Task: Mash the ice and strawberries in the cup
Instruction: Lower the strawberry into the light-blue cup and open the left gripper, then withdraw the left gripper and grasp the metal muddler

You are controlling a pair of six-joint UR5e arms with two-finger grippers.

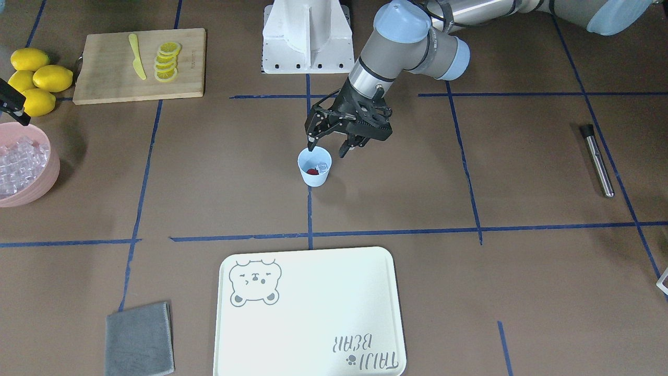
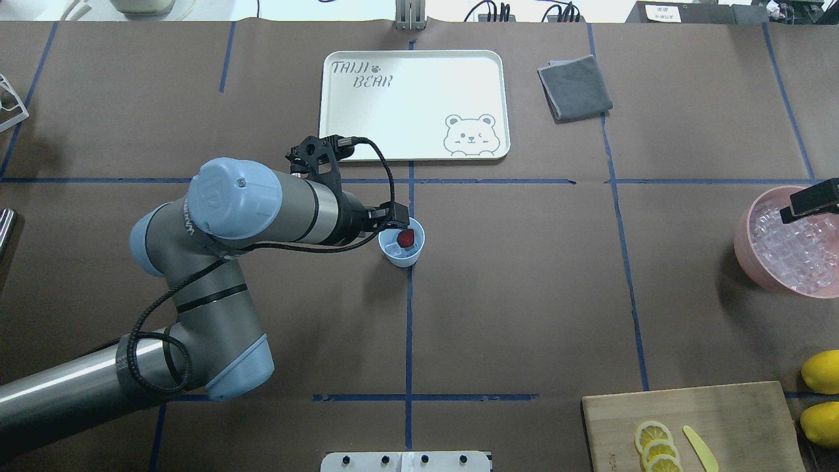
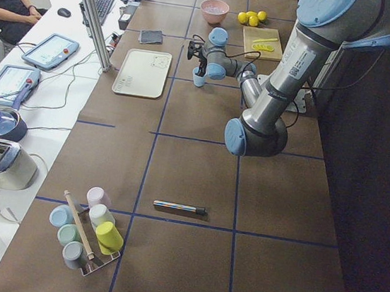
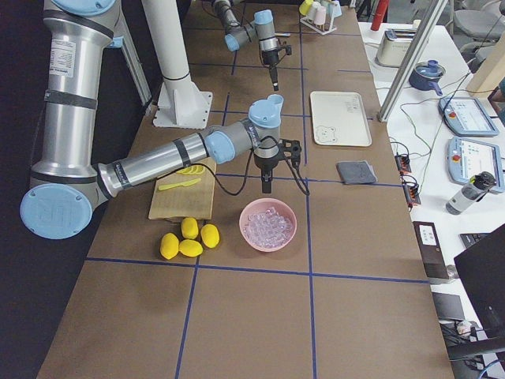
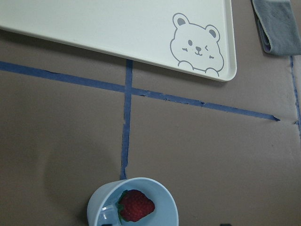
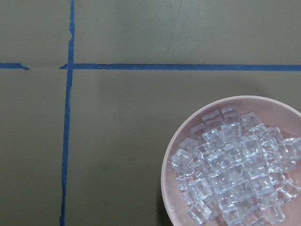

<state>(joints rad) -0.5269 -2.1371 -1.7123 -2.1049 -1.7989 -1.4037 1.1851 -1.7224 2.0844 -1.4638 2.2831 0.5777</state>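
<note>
Cup (image 1: pixel 314 180) stands upright at table ctr, on a blue tape line, w/ one red strawberry (image 5: pixel 135 205) and a little ice (image 5: pixel 109 214) inside, berry just beside the cubes. L gripper (image 1: pixel 327 150) hangs right at cup's rim, jaws apart and holding nothing. In front view one fingertip (image 1: pixel 311 148) sits at the rim's edge, the other is outside the cup. Can't tell if that tip touches the rim.

Taking overhead view as the dial, cup at ctr:
- Cream bear tray (image 2: pixel 413 98) lies at 12, near.
- Grey folded cloth (image 2: pixel 575 87) lies at 1, near tray's corner but apart from it.
- Pink bowl (image 2: pixel 744 242) sits at 3, well apart, heaped w/ spare cubes (image 6: pixel 235 174).
- R gripper (image 2: pixel 793 210) hovers over bowl's 12–1 rim. Only a black bit of it shows from overhead, but its jaws are apart.
- Wooden board (image 2: pixel 721 419) lies at 4–5, w/ lemon slices (image 2: pixel 655 446) in an overlapping row and a yellow knife (image 2: pixel 700 447) just beside them.
- Whole lemons (image 1: pixel 36 78) are clustered just beside board, at bowl's 6.
- Metal rod (image 1: pixel 598 162) w/ black tip lies flat at 9, well apart from cup, nothing touching it.
</note>
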